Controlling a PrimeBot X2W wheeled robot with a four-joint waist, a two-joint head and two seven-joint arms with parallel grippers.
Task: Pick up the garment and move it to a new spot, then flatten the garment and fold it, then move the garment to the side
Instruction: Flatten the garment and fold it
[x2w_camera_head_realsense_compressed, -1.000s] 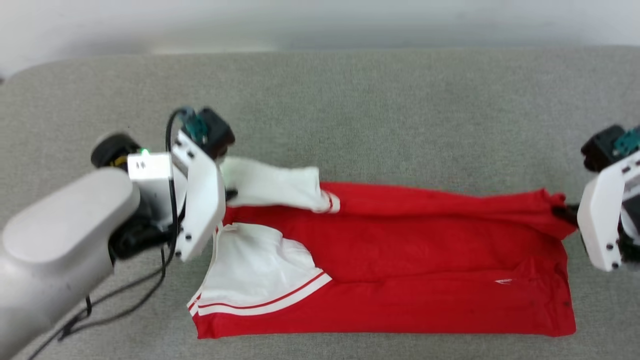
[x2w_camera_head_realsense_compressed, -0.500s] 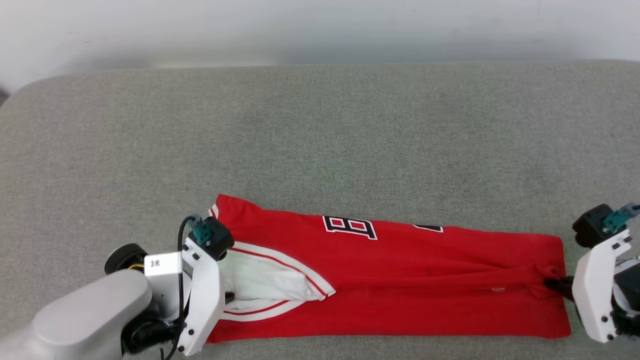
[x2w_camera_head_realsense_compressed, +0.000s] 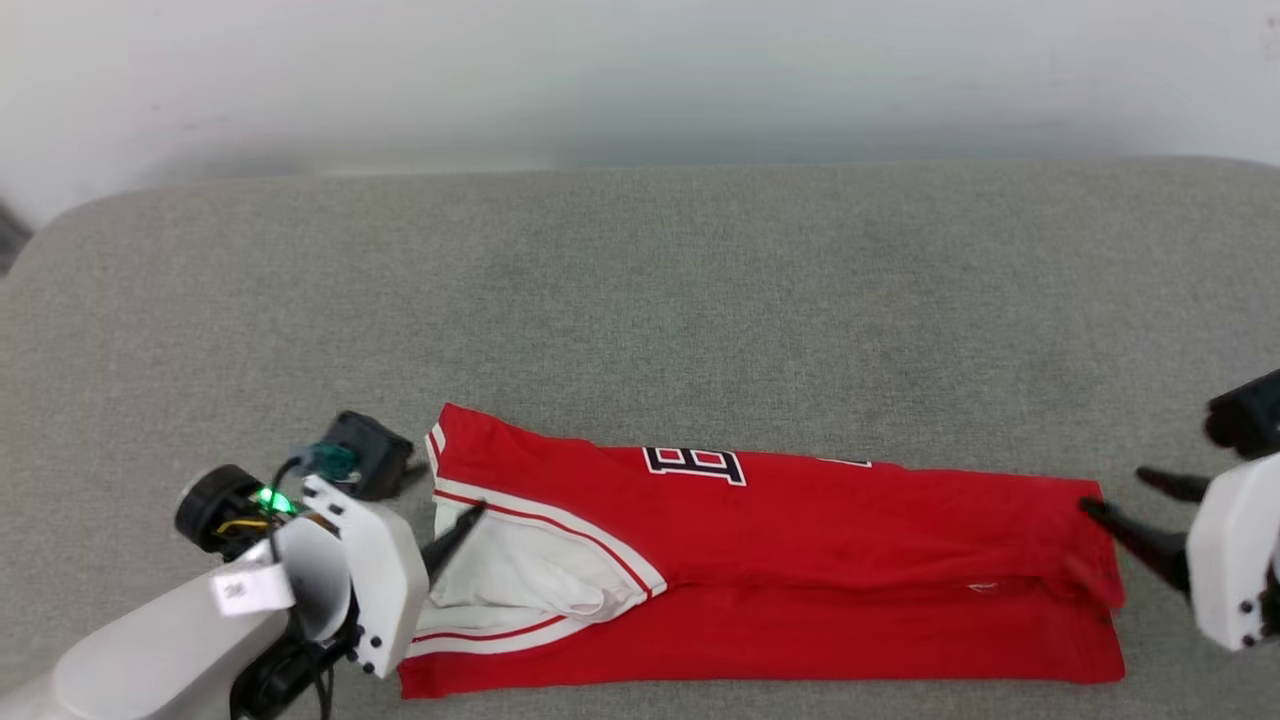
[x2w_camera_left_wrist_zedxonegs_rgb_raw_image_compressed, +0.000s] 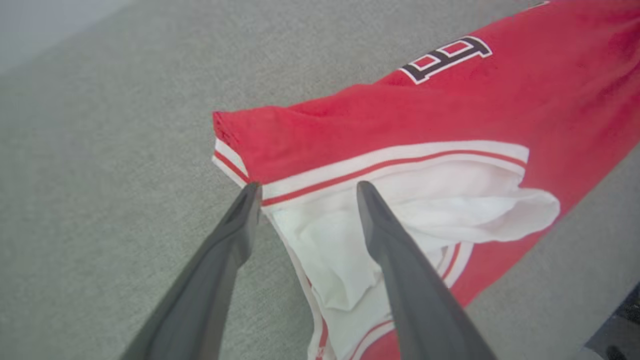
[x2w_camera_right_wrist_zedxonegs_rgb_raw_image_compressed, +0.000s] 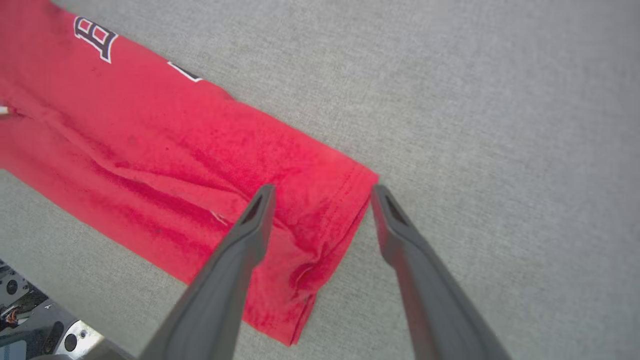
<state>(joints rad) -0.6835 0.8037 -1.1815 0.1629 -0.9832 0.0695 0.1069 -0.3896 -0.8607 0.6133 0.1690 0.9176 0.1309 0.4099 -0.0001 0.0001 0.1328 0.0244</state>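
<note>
The garment (x2w_camera_head_realsense_compressed: 800, 560) lies as a long folded band on the grey cushion near its front edge, red with a white sleeve at its left end and part of the black lettering (x2w_camera_head_realsense_compressed: 695, 463) on top. My left gripper (x2w_camera_head_realsense_compressed: 455, 540) stands open at the sleeve end; in the left wrist view its jaws straddle the striped trim of the garment (x2w_camera_left_wrist_zedxonegs_rgb_raw_image_compressed: 450, 110), left gripper (x2w_camera_left_wrist_zedxonegs_rgb_raw_image_compressed: 307, 186). My right gripper (x2w_camera_head_realsense_compressed: 1115, 490) is open at the hem end. In the right wrist view the right gripper (x2w_camera_right_wrist_zedxonegs_rgb_raw_image_compressed: 322, 189) spans the hem corner of the garment (x2w_camera_right_wrist_zedxonegs_rgb_raw_image_compressed: 175, 165), gripping nothing.
The grey fabric cushion (x2w_camera_head_realsense_compressed: 640, 300) stretches wide behind the garment, with a rounded corner at the far left. A pale wall (x2w_camera_head_realsense_compressed: 640, 70) runs along its back. Part of my base (x2w_camera_right_wrist_zedxonegs_rgb_raw_image_compressed: 30, 325) shows at the lower left of the right wrist view.
Both grippers were shut on the garment's ends and laid its raised half forward over the rest, lettering now up. They have since opened and let go. The camera has shifted.
</note>
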